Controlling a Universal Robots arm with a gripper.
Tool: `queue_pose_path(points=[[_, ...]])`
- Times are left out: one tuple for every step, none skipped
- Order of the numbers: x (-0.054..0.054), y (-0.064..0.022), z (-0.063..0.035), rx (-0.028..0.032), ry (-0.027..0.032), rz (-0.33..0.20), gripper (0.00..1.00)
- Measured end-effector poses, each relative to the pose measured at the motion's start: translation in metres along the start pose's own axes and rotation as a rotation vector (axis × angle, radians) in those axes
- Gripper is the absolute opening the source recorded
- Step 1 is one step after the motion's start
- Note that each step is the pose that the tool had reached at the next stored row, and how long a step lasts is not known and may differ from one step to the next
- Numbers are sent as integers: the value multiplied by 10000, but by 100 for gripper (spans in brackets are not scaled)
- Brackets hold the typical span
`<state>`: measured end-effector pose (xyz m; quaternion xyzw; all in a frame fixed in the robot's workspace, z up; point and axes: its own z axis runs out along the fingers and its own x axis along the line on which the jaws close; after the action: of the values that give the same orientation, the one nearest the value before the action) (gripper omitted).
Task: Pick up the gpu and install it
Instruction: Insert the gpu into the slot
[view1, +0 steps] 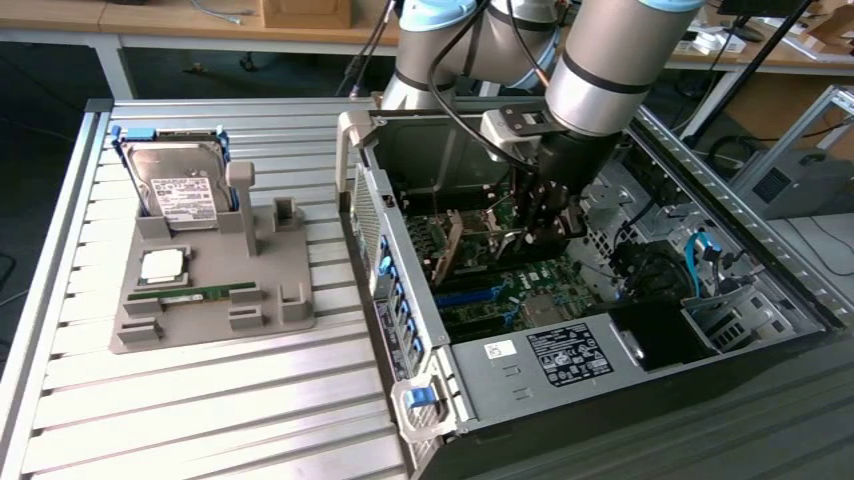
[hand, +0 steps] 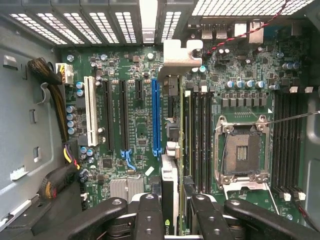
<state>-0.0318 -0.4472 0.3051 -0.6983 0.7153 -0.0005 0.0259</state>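
Observation:
The gpu (hand: 171, 190) hangs edge-on inside the open computer case (view1: 441, 395), above the motherboard (hand: 135, 130). Its silver end bracket (hand: 176, 54) points toward the case's vented rear wall. My gripper (hand: 175, 212) is shut on the card, with one black finger (hand: 150, 215) on each side of it. The card runs parallel to the long blue slot (hand: 156, 115) and close beside it; I cannot tell whether it touches the board. In the exterior view the gripper (view1: 541, 235) is lowered into the case, and the gpu (view1: 454, 245) shows its end bracket.
A grey fixture (view1: 214, 310) on the slatted table, at the exterior view's left, holds an upright hard drive (view1: 187, 195), a processor chip (view1: 163, 265) and a green memory stick (view1: 200, 295). Inside the case are an empty processor socket (hand: 242, 150), cable bundles (hand: 55, 100) and drive bays (view1: 727, 320).

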Motion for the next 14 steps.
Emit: queue_pose_path(points=[[0, 3, 1, 0, 0, 0, 27], [1, 7, 1, 0, 0, -1, 27], [1, 10, 2, 0, 0, 0, 27], [2, 13, 3, 0, -1, 0, 27], [2, 16, 3, 0, -1, 0, 27], [3, 21, 4, 0, -1, 0, 27], [3, 24, 5, 0, -1, 0, 27], [4, 27, 5, 0, 0, -1, 27], [4, 32, 6, 0, 1, -1, 27], [5, 38, 7, 0, 0, 0, 27], [6, 41, 8, 0, 0, 0, 27], [6, 45, 9, 0, 0, 0, 27], [7, 48, 9, 0, 0, 0, 27], [7, 51, 10, 0, 1, 0, 27]])
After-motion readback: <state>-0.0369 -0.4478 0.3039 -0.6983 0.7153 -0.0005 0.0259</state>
